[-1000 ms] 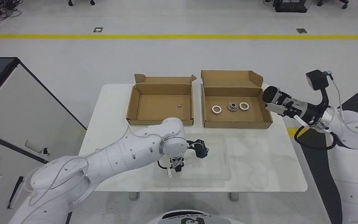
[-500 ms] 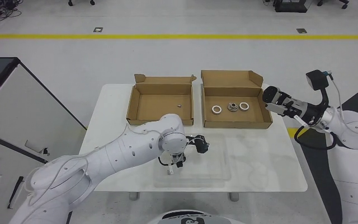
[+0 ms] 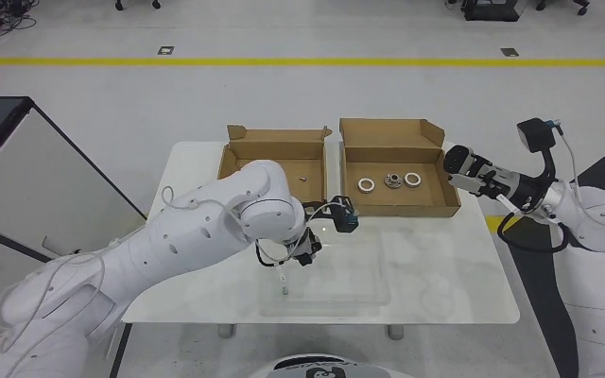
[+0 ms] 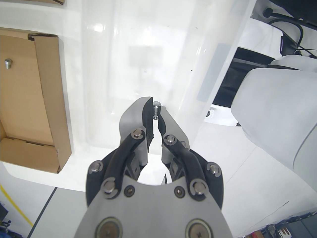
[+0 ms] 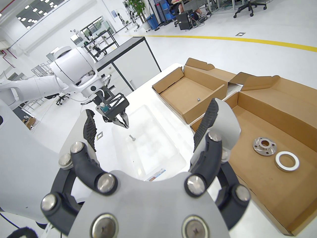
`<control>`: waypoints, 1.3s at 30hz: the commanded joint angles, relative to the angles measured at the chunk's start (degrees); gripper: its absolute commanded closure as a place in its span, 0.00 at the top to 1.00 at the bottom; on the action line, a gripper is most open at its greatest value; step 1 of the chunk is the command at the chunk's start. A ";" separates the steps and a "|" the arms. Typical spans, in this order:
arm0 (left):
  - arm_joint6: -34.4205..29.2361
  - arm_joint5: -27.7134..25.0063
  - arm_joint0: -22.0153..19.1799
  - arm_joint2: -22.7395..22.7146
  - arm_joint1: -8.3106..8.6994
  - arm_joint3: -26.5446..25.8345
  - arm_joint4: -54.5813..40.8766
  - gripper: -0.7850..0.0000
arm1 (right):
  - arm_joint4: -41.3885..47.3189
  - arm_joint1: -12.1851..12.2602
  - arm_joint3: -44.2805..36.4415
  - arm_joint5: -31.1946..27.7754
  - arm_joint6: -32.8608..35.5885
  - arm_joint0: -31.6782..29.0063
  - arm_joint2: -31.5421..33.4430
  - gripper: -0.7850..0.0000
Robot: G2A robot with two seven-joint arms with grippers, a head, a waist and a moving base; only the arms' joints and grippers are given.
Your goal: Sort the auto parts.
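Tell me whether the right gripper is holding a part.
No, the right gripper has its fingers spread wide apart with nothing between them.

- The tabletop (image 3: 444,265) was bare to the right of the clear bin (image 3: 385,283), so loads of room there.
- The bin's walls fenced off the near middle. It was open on top, but the left pincer (image 5: 125,123) hung right over it.
- The left box (image 3: 223,180) and right box (image 3: 392,134) sat side by side along the far edge with barely a gap between them.
- The left box floor was nearly all free, with just one small bolt (image 3: 301,176).
- The right box had a row of parts (image 3: 389,179) mid-floor, and the right pincer (image 5: 151,107) hovered by its outer wall.
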 commanded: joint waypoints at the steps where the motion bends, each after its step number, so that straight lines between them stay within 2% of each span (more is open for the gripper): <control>1: 0.00 -0.07 -0.02 -0.01 0.07 -0.09 0.16 0.00 | 0.00 0.00 0.00 0.00 0.00 0.00 0.00 1.00; 8: 0.00 -0.07 -0.02 -0.01 0.07 -0.09 0.16 0.00 | 0.00 0.00 0.00 0.00 0.00 0.00 0.00 1.00; 9: 2.53 0.51 0.45 -0.78 0.10 0.25 -0.04 0.00 | 0.00 0.00 0.00 0.00 0.00 0.00 0.00 1.00; 13: 12.02 1.15 1.78 -7.44 0.82 0.86 -6.58 0.00 | 0.00 0.00 0.00 0.00 0.00 0.00 0.00 1.00; 17: 17.64 0.22 3.94 -13.16 1.78 0.78 -12.24 0.00 | 0.00 0.00 0.00 0.00 0.00 0.00 0.00 1.00; 26: 29.65 -7.61 10.00 -21.89 2.60 2.03 -28.65 0.00 | 0.00 0.00 0.00 0.00 0.00 0.00 0.00 1.00; 35: 35.27 -14.55 14.45 -29.79 3.49 2.75 -37.38 0.00 | 0.00 0.00 0.00 0.00 0.00 0.00 0.00 1.00; 39: 36.39 -20.20 17.42 -34.00 3.95 2.33 -44.92 0.00 | 0.00 0.00 0.00 0.00 0.00 0.00 0.00 1.00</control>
